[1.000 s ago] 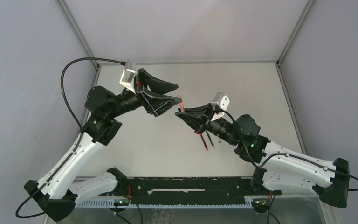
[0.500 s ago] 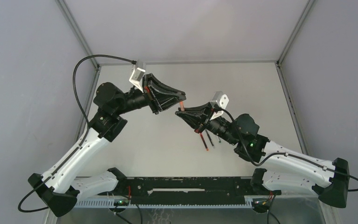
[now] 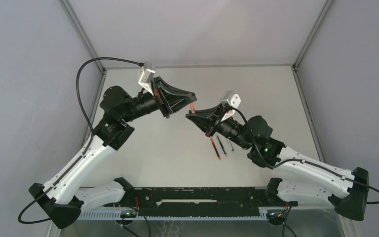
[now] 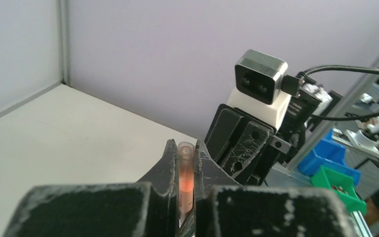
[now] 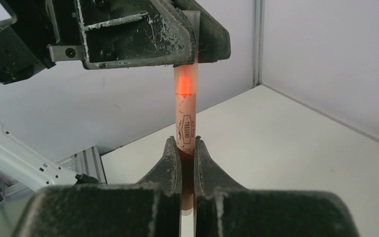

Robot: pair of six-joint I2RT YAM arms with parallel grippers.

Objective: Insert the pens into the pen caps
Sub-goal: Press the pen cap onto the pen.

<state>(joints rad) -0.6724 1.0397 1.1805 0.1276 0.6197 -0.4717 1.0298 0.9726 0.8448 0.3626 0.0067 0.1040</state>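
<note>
Above the pale table (image 3: 153, 148), between grey walls (image 3: 24, 74), left gripper (image 3: 191, 98) and right gripper (image 3: 189, 116) both pinch one red pen (image 5: 186, 113); perhaps three pens (image 3: 222, 147) lie below.

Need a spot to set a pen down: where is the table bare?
Bare: the far right of the table, between the right arm and the side wall; also near centre-left, between the left arm and the front rail. Crowded: mid-table, where loose pens lie under the right arm.
</note>
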